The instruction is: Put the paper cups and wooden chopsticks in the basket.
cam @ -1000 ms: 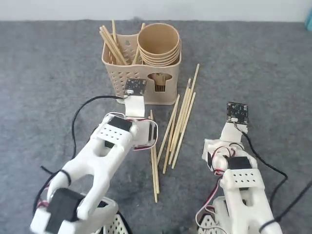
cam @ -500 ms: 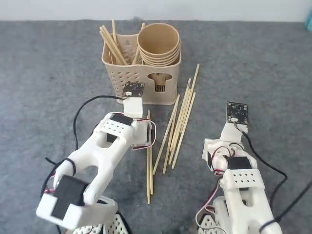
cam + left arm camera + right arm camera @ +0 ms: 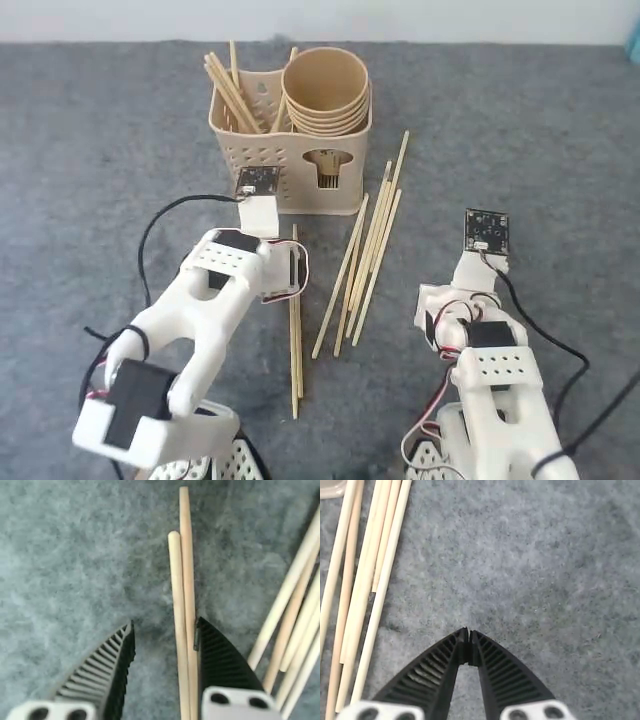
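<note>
High view: the basket at upper centre held the cups and several chopsticks; 2 loose chopsticks lay at centre, beside several more.

Left wrist view: the left gripper gaped wide and empty, with both against 1 jaw; closing could roll 1 away.

Right wrist view: the right gripper was closed and empty.

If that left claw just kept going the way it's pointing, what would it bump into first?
The left gripper would probably meet the two chopsticks lying between its open fingers, then the grey mat beneath; the depth is unclear.
</note>
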`<act>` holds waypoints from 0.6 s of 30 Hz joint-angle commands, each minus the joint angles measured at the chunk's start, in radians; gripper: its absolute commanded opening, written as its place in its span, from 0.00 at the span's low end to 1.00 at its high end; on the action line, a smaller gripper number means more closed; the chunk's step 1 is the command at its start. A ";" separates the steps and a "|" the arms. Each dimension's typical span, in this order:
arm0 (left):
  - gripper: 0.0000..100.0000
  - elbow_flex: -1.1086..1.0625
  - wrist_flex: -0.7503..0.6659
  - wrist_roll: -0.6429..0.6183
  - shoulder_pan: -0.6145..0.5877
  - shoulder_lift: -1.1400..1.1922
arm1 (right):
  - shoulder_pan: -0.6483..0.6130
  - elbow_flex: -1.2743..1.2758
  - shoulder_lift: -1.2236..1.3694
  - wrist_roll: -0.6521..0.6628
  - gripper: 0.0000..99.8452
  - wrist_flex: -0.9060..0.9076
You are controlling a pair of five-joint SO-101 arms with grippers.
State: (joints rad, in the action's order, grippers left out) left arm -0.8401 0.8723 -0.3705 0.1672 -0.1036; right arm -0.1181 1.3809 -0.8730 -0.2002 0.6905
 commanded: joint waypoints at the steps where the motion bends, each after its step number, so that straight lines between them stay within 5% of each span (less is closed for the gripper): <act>1: 0.18 0.001 0.008 0.012 -0.014 -0.044 | 0.007 -0.005 -0.035 0.014 0.01 -0.015; 18: 0.18 -0.120 -0.008 0.017 -0.015 -0.281 | 0.007 -0.003 -0.041 0.014 0.01 -0.015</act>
State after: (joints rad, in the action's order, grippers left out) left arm -0.9659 0.8907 -0.3598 0.1580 -0.3736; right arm -0.1181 1.3809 -0.8730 -0.2002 0.6905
